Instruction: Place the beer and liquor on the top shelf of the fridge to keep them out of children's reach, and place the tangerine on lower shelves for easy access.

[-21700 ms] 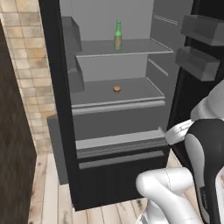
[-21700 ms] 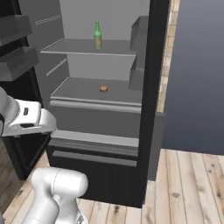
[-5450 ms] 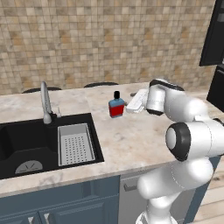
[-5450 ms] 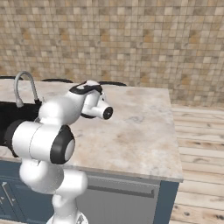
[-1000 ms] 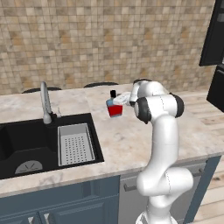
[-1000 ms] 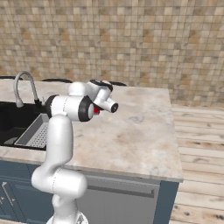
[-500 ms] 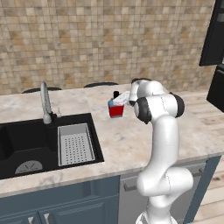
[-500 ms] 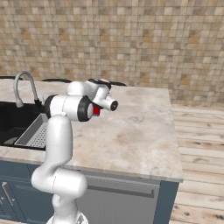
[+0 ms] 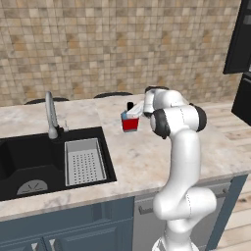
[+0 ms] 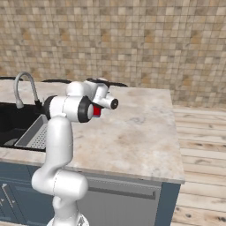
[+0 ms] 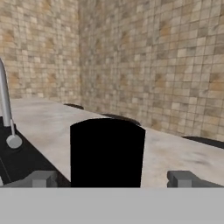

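The liquor (image 9: pixel 130 120) stands upright on the marble counter (image 9: pixel 147 157), a squat bottle with blue shoulders, a red body and a black cap. My gripper (image 9: pixel 135 112) is open and reaches from the right at the height of the bottle's top. In the hand view the black cap (image 11: pixel 107 151) sits between the two fingertips (image 11: pixel 43 178), with a gap on each side. A bit of the red body (image 10: pixel 96 111) peeks out beside my arm in the right base view. The fridge (image 9: pixel 240 44) shows as black panels at the far right. The beer, the tangerine and the fridge shelves are out of view.
A black sink (image 9: pixel 29 164) with a grey drain tray (image 9: pixel 83 161) and a faucet (image 9: pixel 50 116) lies left of the bottle. Dark stool tops show behind the counter's back edge. The counter ends at the right over wooden floor (image 10: pixel 203 145).
My hand has edged left toward the liquor, so the fingers now flank its cap. The bottle has stayed in place and the jaws have stayed wide.
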### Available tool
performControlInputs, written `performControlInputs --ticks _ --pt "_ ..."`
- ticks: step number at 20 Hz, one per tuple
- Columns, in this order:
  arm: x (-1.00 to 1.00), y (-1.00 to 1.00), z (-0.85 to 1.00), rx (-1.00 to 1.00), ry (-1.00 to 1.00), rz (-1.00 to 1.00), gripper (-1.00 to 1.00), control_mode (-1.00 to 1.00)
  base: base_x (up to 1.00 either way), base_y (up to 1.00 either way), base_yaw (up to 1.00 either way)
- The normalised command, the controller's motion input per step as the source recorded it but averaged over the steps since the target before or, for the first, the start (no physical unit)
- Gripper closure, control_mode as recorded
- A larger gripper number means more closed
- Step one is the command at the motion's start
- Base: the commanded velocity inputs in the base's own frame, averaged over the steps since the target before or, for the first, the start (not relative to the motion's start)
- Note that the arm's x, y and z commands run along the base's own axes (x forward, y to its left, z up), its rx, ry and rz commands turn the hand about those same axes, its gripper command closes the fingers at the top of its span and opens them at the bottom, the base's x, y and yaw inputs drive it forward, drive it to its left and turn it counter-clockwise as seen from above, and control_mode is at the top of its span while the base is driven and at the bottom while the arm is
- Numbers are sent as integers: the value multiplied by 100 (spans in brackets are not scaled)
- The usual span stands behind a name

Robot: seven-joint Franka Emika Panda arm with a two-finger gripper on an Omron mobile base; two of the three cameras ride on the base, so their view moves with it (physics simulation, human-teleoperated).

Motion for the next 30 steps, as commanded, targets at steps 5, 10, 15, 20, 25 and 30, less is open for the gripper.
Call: performControlInputs --ticks 5,10,15,20,25,30 --pt "1 2 -3 -5 0 -2 -100 -100 0 0 0" --pt "7 4 -6 -3 0 -2 -100 -100 0 0 0" --pt "11 10 -5 -2 0 -1 -100 -100 0 0 0" --pt "16 3 0 0 0 -2 -100 -100 0 0 0" --pt "15 0 0 0 0 -4 -100 -100 0 0 0" --pt "12 0 0 0 0 -3 100 -100 0 0 0"
